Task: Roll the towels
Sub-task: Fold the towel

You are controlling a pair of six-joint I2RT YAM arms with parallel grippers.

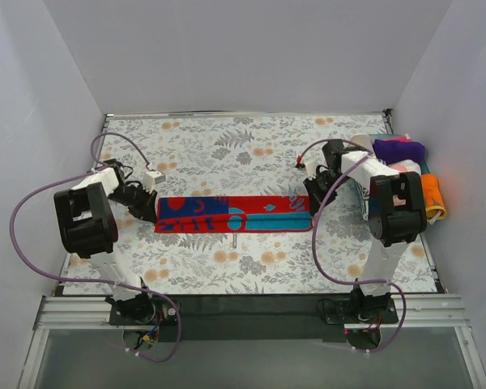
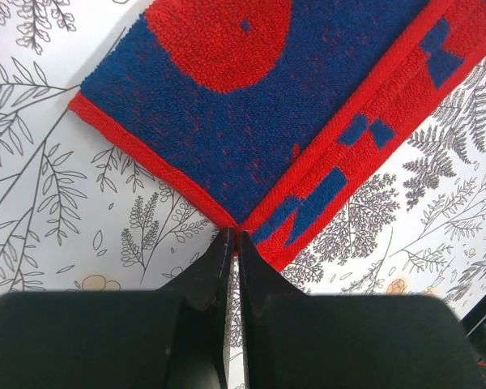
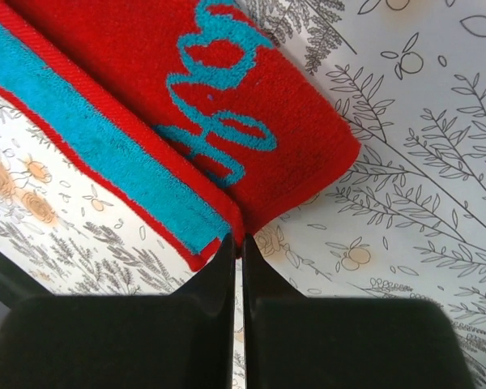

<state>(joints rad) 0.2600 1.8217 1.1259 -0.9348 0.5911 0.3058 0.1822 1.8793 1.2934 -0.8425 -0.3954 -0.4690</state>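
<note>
Left claw [image 2: 233, 237] (closed) seemingly pinches towel [image 1: 235, 215], stretched left-right.

No text is legible — teal script [image 3: 219, 121] on the red towel [image 3: 105, 40]; only cursive loops.

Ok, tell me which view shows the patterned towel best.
Top external: the whole folded red-and-blue towel lies as one long strip. Left wrist shows only its blue corner at the left gripper; right wrist only its red, teal-script end at the right gripper.
</note>
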